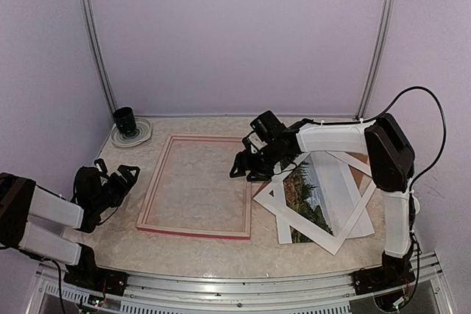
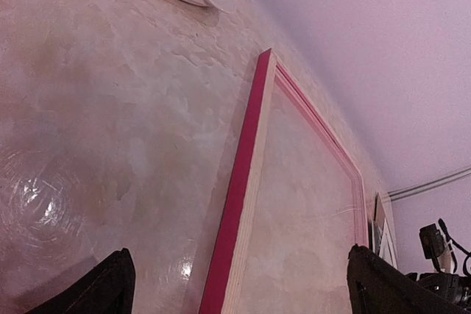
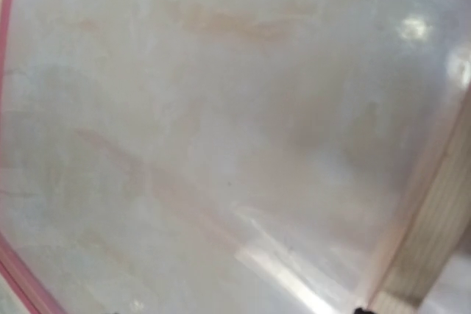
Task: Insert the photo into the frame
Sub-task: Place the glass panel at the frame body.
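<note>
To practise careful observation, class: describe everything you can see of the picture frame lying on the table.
The frame is a large, thin rectangle of four rails, apparently wood: pale face upward, bright pink-red outer edges. It lies flat on the table, whose marbled surface shows through its opening. The right gripper hovers over its right rail; contact unclear.
</note>
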You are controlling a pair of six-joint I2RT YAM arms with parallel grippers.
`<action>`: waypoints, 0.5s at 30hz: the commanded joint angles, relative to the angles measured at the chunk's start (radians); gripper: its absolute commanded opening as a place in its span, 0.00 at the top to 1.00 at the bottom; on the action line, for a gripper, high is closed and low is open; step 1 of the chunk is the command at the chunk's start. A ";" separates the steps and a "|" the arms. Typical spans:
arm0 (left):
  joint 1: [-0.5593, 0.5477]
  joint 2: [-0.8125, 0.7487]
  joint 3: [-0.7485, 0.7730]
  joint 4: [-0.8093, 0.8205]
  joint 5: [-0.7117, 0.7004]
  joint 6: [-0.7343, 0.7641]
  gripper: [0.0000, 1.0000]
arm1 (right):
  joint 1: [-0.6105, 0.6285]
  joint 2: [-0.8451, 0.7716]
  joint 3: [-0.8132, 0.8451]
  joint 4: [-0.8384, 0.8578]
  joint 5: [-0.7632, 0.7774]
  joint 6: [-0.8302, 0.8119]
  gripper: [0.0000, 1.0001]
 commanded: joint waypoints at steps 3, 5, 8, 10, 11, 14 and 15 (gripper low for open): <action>0.007 0.010 0.018 0.032 0.006 -0.005 0.01 | 0.010 -0.027 0.014 -0.031 0.041 -0.021 0.33; 0.007 0.011 0.017 0.032 0.006 -0.007 0.01 | 0.009 -0.030 0.013 -0.033 0.046 -0.021 0.32; 0.007 0.008 0.017 0.032 0.008 -0.006 0.01 | 0.008 -0.032 0.011 -0.028 0.049 -0.021 0.33; 0.007 0.006 0.017 0.031 0.007 -0.007 0.01 | 0.007 -0.033 0.009 -0.025 0.048 -0.020 0.33; 0.007 0.005 0.017 0.030 0.007 -0.007 0.01 | 0.007 -0.031 0.008 -0.024 0.048 -0.019 0.33; 0.007 0.003 0.016 0.030 0.007 -0.007 0.01 | 0.007 -0.031 0.003 -0.013 0.040 -0.016 0.32; 0.007 0.004 0.017 0.029 0.006 -0.007 0.01 | 0.007 -0.031 0.000 -0.006 0.037 -0.015 0.32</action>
